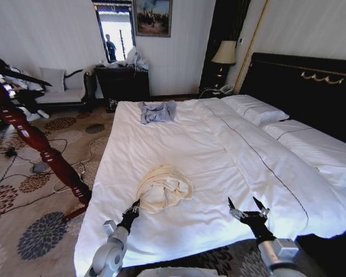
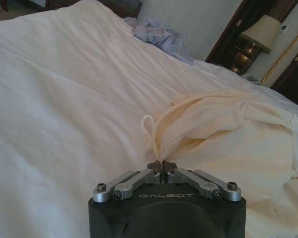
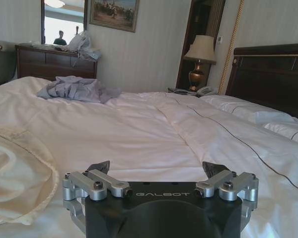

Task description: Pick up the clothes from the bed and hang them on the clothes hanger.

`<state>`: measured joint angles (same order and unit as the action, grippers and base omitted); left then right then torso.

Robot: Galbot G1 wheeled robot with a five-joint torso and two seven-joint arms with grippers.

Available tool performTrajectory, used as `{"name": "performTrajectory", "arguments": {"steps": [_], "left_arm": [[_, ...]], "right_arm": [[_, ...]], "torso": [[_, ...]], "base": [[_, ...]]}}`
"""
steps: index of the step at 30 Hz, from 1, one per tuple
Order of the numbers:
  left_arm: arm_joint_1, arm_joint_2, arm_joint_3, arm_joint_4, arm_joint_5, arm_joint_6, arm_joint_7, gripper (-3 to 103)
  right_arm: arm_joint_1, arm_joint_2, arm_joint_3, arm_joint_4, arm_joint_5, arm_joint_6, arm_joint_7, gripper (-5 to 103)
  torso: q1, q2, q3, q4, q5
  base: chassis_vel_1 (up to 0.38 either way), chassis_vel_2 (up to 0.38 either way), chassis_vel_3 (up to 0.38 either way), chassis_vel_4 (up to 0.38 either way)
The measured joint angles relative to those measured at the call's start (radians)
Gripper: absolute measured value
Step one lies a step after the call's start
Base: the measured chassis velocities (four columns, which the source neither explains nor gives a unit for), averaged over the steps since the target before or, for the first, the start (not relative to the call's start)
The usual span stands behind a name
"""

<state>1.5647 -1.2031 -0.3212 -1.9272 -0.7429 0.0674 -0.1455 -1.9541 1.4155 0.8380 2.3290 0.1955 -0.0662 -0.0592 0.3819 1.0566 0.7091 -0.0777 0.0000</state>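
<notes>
Clothes [image 1: 164, 195] sit crumpled in a cream heap on the bed [image 1: 179, 144], near its foot, well apart from the grey-blue garment [image 1: 158, 111] toward the far end. I've got the left pincer [image 1: 132, 209] at the heap's near edge, tips together, right by a thin cord loop [image 2: 149, 130]; whether anything is pinched I cannot tell. Right pincer [image 1: 246, 206] hovers apart over bare sheet beside the heap. Fabric looks soft, light and floppy, so I'd grab a thick fold, not the cord.

cream clothes [image 1: 164, 188] bunched on bed [image 1: 179, 144]
</notes>
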Motion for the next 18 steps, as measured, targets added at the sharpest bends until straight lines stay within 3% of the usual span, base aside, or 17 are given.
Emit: {"name": "performTrajectory", "arguments": {"steps": [11, 14, 15, 18], "left_arm": [[-0.006, 0.052, -0.026, -0.066, 0.075, -0.012, -0.006, 1], [0.033, 0.12, -0.125, -0.155, 0.116, -0.018, -0.002, 1], [0.033, 0.12, -0.125, -0.155, 0.116, -0.018, -0.002, 1], [0.079, 0.185, -0.239, -0.235, 0.103, -0.017, -0.003, 1]], "right_arm": [[0.021, -0.031, -0.005, 0.0, 0.069, -0.02, 0.023, 100], [0.066, -0.094, -0.027, -0.008, 0.219, -0.073, 0.054, 100], [0.066, -0.094, -0.027, -0.008, 0.219, -0.073, 0.054, 100], [0.106, -0.143, -0.034, -0.026, 0.314, -0.103, 0.075, 100]], "torso": [[0.0, 0.0, 0.0, -0.0003, 0.0], [0.0, 0.0, 0.0, -0.0004, 0.0001], [0.0, 0.0, 0.0, -0.0004, 0.0001], [0.0, 0.0, 0.0, 0.0005, 0.0001]], "base": [[0.0, 0.0, 0.0, 0.0], [0.0, 0.0, 0.0, 0.0], [0.0, 0.0, 0.0, 0.0], [0.0, 0.0, 0.0, 0.0]]}}
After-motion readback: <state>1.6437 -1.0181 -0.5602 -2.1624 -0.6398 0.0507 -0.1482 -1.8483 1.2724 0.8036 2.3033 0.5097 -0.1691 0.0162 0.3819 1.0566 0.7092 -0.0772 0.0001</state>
